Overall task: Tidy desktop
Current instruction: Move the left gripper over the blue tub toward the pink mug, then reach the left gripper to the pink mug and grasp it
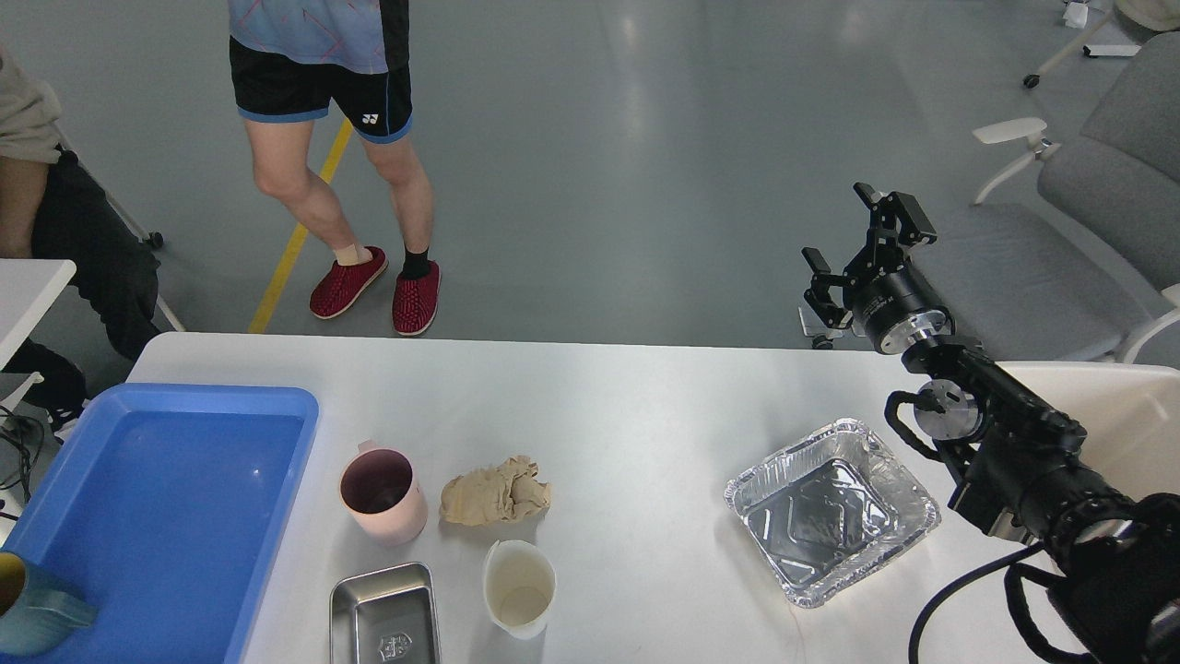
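Observation:
The desktop (608,415) is a wide white-grey tabletop. On it stand a pink mug (382,494), a crumpled beige cloth (496,492), a white cup (519,587), a small steel tray (383,614) and a foil pan (831,510). A blue plastic tray (166,516) lies at the left with a teal cup (32,609) at its near corner. My right gripper (853,249) hangs open above the table's far right edge, holding nothing. My left gripper is out of view.
A person in red slippers (373,290) stands just beyond the far edge. Another person sits at far left. Grey chairs (1097,175) stand at the right, and a small white table corner (28,295) at the left.

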### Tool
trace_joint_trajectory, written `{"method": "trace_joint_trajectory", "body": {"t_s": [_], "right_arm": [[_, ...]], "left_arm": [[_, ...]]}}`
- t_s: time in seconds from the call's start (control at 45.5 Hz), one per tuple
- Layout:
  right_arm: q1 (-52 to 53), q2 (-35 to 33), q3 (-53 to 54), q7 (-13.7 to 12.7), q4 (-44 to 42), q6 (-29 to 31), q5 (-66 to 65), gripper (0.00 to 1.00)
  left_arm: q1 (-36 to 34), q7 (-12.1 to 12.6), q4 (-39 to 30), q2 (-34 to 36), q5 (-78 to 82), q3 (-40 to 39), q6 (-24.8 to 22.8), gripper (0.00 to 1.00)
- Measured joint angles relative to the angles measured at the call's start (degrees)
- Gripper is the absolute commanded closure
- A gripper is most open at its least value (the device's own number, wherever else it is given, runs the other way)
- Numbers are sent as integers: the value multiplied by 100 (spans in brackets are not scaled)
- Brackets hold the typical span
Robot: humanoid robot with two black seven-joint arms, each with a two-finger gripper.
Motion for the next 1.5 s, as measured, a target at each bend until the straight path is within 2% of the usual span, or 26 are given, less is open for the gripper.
{"method": "trace_joint_trajectory", "body": {"t_s": [0.088,0.154,0.286,0.396,0.572,0.748,1.012,1.408,1.495], "right_arm": [[0,21,0,0,0,0,0,0],[1,25,0,0,0,0,0,0],[2,34,0,0,8,0,0,0],[2,35,0,0,14,0,-1,0],[2,46,0,0,19,-1,0,0],[2,76,0,0,19,-1,-1,0],[5,84,0,0,19,-1,-1,0],[13,147,0,0,18,-25,-1,0],[13,150,0,0,18,-27,0,0]], "left_arm": [[-48,0,-596,776,345,-6,-291,4],[-76,0,-783,1093,487,-10,-397,4],[-138,13,-867,1232,551,-25,-437,4],[-143,31,-866,1022,579,-50,-371,5],[-75,47,-576,-31,747,-8,87,6],[152,76,-158,-1249,787,95,274,5],[1298,129,593,-3072,799,154,1191,5],[1495,140,1214,-4489,755,129,1497,6],[1626,198,1308,-4737,753,143,1539,11]]}}
